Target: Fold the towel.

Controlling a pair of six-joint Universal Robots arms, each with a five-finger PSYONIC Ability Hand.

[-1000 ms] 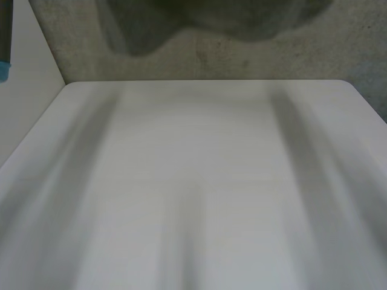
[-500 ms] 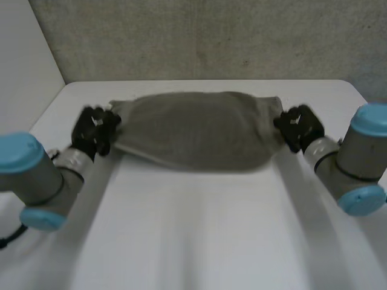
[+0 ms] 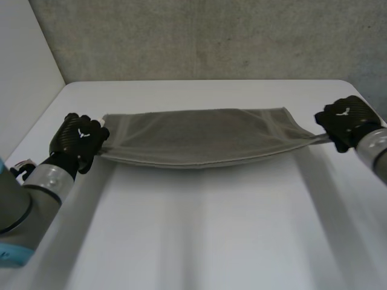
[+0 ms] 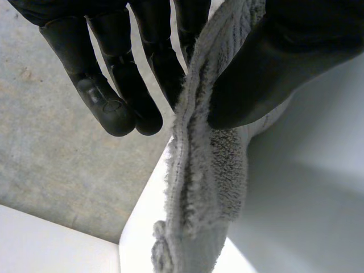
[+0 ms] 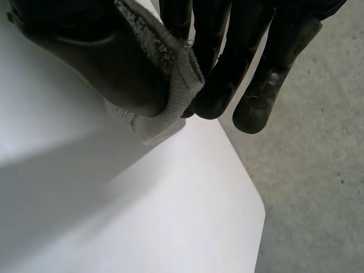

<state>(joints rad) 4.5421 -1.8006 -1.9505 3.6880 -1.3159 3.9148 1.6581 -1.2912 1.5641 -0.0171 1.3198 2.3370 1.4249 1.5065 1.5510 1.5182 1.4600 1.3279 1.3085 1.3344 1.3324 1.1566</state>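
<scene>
Both short ends of the grey towel (image 3: 199,136) are held, and it is stretched wide between my arms across the far half of the white desk (image 3: 199,235). My left robot hand (image 3: 77,140) grasps the towel's left end near the desk's left edge. In the left wrist view the cloth's thick, looped edge runs between my thumb (image 4: 284,62) and the straight fingers (image 4: 114,85). It is pinched there, and the rest of that end trails away past the fingertips. My right robot hand (image 3: 344,121) grasps the opposite end near the desk's right edge. In the right wrist view a doubled bit of the towel's edge is clamped between the thumb (image 5: 96,51) and the fingers (image 5: 227,57), with a short tip of cloth poking out past the thumb. Between the two, the towel is pulled fairly taut: its far edge runs almost straight, while the near edge bows gently toward me at the middle. A stitched band shows near each end. A shadow lies on the desk under the near edge, but I cannot tell whether the middle of the cloth touches the surface. Beyond the desk's far edge is a rough grey concrete surface (image 3: 199,36).
</scene>
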